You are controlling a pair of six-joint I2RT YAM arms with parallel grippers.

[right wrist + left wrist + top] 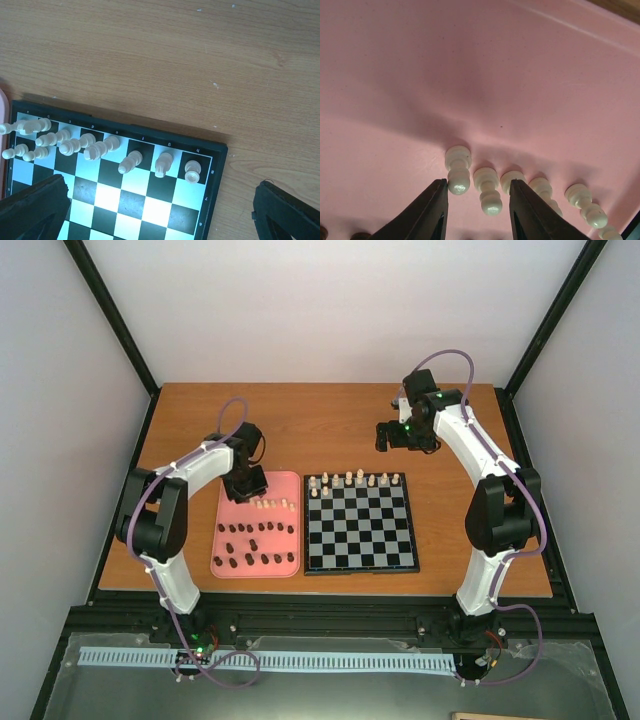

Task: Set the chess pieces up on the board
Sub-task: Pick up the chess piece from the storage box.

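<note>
My left gripper (pixel 247 487) hangs low over the far part of the pink tray (pixel 232 512), open. In the left wrist view its fingers (pixel 432 212) straddle one cream pawn (pixel 489 194) lying in a row of cream chess pieces (pixel 272 505). The pawn to the left (pixel 458 172) touches the left fingertip. Dark chess pieces (pixel 255 545) lie on the tray's near half. The board (pixel 360 540) carries cream pieces (pixel 355 480) along its far rows. My right gripper (pixel 385 435) hovers wide open beyond the board's far right corner, above the bare table.
The pink tray lies directly left of the board on the wooden table (pixel 330 425). The tray's raised rim (pixel 580 27) runs well beyond the pawn row. Black frame posts (pixel 110 320) stand at the table's back corners.
</note>
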